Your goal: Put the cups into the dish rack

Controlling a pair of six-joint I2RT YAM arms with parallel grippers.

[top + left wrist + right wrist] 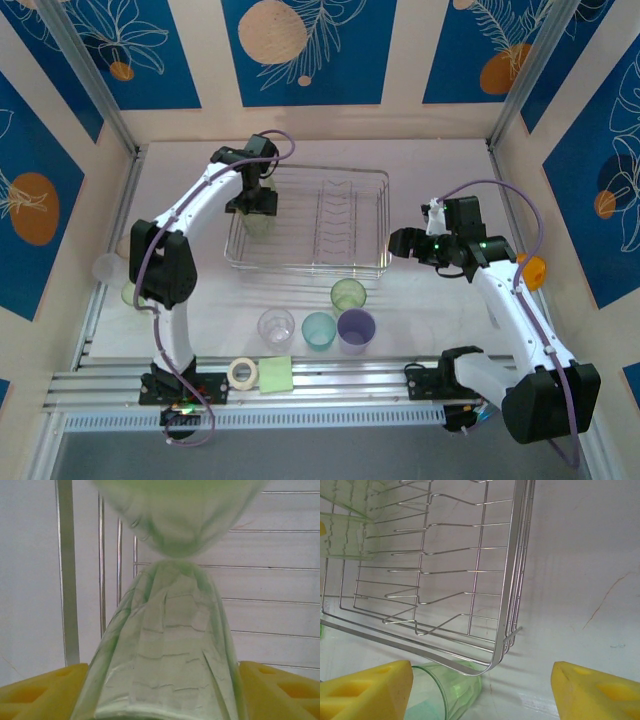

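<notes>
The silver wire dish rack (pixel 300 268) stands at mid-table. My left gripper (pixel 257 208) hangs over its left end, and a light green cup (pixel 259 224) stands in the rack just under it. In the left wrist view this cup (pixel 165 645) sits between the yellow fingers (pixel 45 690), which flank it with a thin gap; more green plastic (pixel 185 515) lies beyond. My right gripper (pixel 402 243) is open and empty beside the rack's right front corner (pixel 512 580). Green (pixel 348 294), clear (pixel 276 325), teal (pixel 319 330) and lavender (pixel 356 328) cups stand in front of the rack.
Two more cups, one pale (pixel 106 267) and one green (pixel 130 292), stand at the left edge behind the left arm. A white tape roll (pixel 241 372) and a yellow-green pad (pixel 276 374) lie on the front rail. An orange piece (pixel 535 270) sits at the right wall.
</notes>
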